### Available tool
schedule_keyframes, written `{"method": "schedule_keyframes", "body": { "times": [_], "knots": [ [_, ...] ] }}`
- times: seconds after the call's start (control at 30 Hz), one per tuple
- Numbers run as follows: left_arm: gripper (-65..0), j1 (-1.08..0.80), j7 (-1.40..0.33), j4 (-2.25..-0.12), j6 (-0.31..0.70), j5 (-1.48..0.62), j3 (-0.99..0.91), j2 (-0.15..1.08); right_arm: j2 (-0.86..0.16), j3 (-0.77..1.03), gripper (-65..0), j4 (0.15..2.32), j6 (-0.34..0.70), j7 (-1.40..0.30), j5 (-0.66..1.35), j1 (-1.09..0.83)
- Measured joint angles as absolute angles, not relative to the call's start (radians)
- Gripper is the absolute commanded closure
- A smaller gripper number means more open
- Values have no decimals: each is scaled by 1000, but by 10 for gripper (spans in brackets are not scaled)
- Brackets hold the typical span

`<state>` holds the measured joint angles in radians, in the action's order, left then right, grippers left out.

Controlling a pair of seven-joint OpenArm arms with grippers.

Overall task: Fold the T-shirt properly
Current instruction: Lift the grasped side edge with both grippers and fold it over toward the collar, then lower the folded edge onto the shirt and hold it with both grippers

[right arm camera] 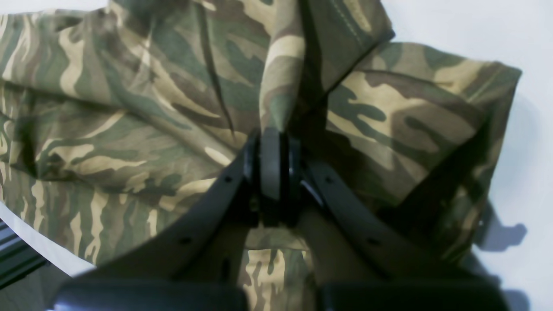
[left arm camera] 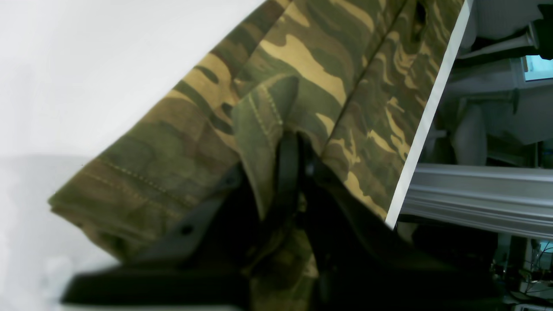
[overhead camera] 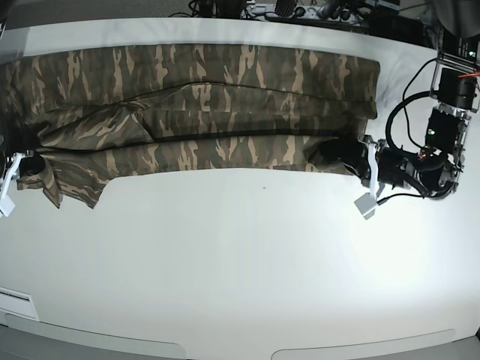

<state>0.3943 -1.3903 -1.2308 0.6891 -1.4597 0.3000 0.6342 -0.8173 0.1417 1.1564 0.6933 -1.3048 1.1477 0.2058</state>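
Spanning table (overhead camera: 240, 262): T-shirt (overhead camera: 195, 97) along the far edge, lengthwise fold underway
Left gripper (left arm camera: 298, 142): clamped on hem corner, right end
Right gripper (right arm camera: 276, 134): pinching cloth, left end
Next, likely: carry both ends evenly toward far edge

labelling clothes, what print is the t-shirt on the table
Olive, brown and tan camouflage cloth T-shirt; clearest in the right wrist view.

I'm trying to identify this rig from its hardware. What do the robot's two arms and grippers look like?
The left gripper has black, flat tapering fingers with small screw holes. The right gripper matches it, with grey pads at the tips. In the base view, the left arm is black with looping black cables, a red wire, and white brackets near the wrist.
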Motion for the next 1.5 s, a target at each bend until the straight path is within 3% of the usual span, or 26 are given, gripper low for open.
{"method": "schedule_keyframes", "body": {
  "times": [0.13, 0.2, 0.27, 0.33, 0.4, 0.5, 0.7, 0.93, 1.1, 1.3, 1.37, 1.47, 1.5],
  "knots": [
    [0, 395, -1389, -1231, 689, -1460, 299, 635, -817, 142, 0, 1156, 693, -1305, 1140, 206],
    [-6, 396, -1389, -1231, 689, -1460, 299, 635, -817, 142, -105, 1156, 693, -1305, 1140, 206],
    [-88, 396, -1389, -1231, 678, -1460, 299, 635, -818, 142, -251, 1156, 693, -1305, 1140, 206],
    [-168, 393, -1389, -1231, 677, -1460, 299, 635, -818, 142, -319, 1156, 693, -1305, 1140, 206],
    [-202, 384, -1388, -1231, 677, -1459, 299, 635, -818, 142, -319, 1156, 693, -1305, 1171, 205],
    [-202, 354, -1389, -1231, 675, -1459, 299, 635, -816, 142, -318, 1156, 693, -1266, 1187, 206],
    [-202, 313, -1388, -1231, 674, -1460, 299, 635, -783, 142, -318, 1156, 693, -1055, 966, 206],
    [-202, 296, -1385, -1231, 674, -1478, 299, 635, -710, 142, -318, 1156, 665, -941, 798, 206],
    [-202, 296, -1385, -1231, 674, -1478, 299, 635, -678, 142, -317, 1156, 587, -870, 642, 211],
    [-202, 296, -1385, -1231, 674, -1478, 299, 634, -680, 142, -317, 1156, 534, -841, 610, 211],
    [-202, 296, -1385, -1231, 674, -1478, 299, 635, -679, 142, -264, 1156, 534, -822, 613, 211],
    [-202, 296, -1385, -1231, 674, -1478, 299, 635, -682, 142, -26, 1156, 562, -819, 630, 211],
    [-202, 296, -1385, -1231, 674, -1477, 299, 635, -682, 142, 0, 1156, 580, -821, 654, 211]
  ]
}}
